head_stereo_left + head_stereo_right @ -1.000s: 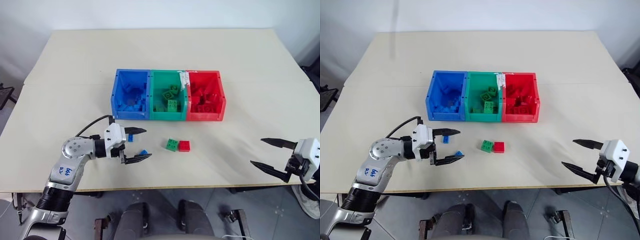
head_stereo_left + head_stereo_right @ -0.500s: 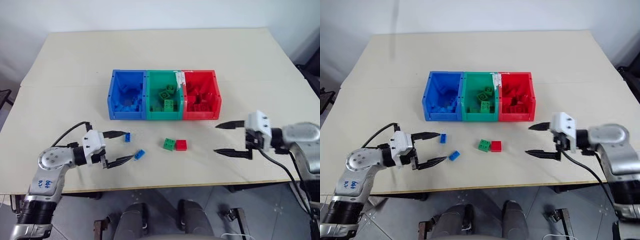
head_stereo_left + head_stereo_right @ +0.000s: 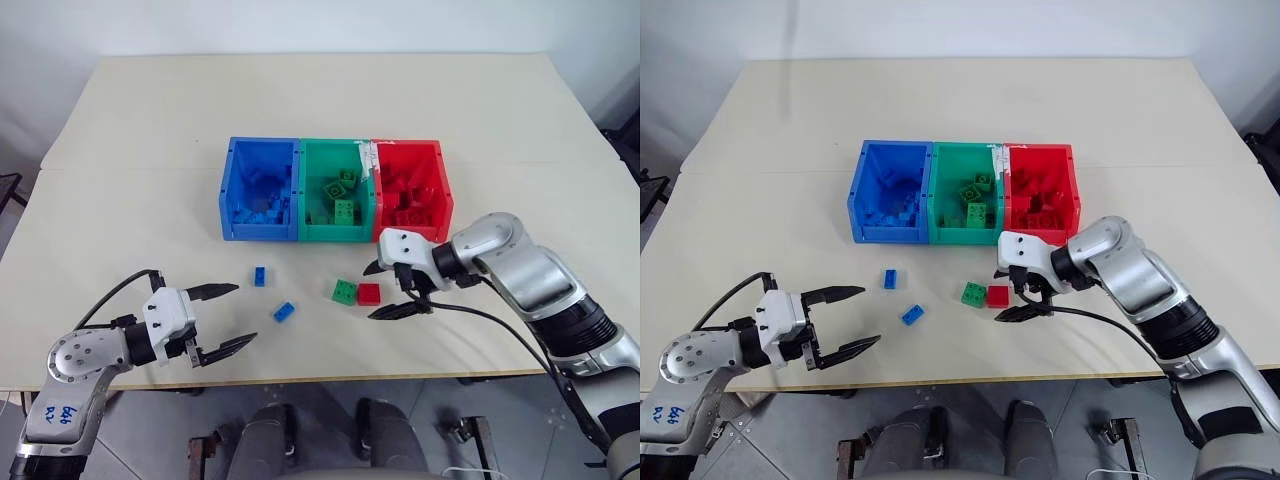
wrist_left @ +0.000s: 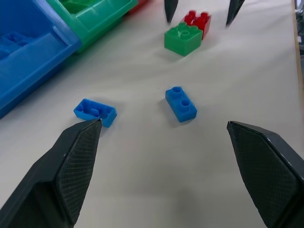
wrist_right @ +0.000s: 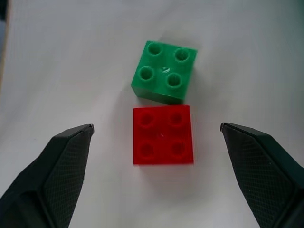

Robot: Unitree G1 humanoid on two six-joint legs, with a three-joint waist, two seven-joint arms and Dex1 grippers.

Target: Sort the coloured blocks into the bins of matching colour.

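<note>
Right gripper [image 3: 392, 290] has swung in from the lower right edge of the frame to the middle, now hanging over the loose red block [image 3: 369, 293]; left gripper [image 3: 225, 316] has pulled back toward the lower left, away from the blue blocks.

Right fingers [image 5: 64, 166] are standing apart, one on each side of the red block [image 5: 163, 135], not touching it, nothing held. In the right wrist view the red block is lying flat, studs up, between the two fingertips, with the green block [image 5: 164, 71] just beyond it, the two touching or nearly so at one edge. In the head view the green block [image 3: 345, 291] is sitting just left of the red one, both centre frame, below the bins.

Left fingers [image 4: 71, 161] are spread wide, empty, hovering low over the surface [image 3: 150, 200] at lower left. The near blue block [image 3: 284, 312] is lying right of the left fingertips, at a height between the two, slightly turned; the far blue block [image 3: 260, 276] is lying higher, up and left of it, near the blue bin [image 3: 260, 190]. The two are apart from each other.

Three bins are standing in a row at centre frame, touching side by side: blue on the left, green bin [image 3: 337, 190] in the middle, red bin [image 3: 412, 190] on the right. Each is holding bricks of its own colour. None of the four loose blocks is in a bin; all are lying on the surface in front of the row.
</note>
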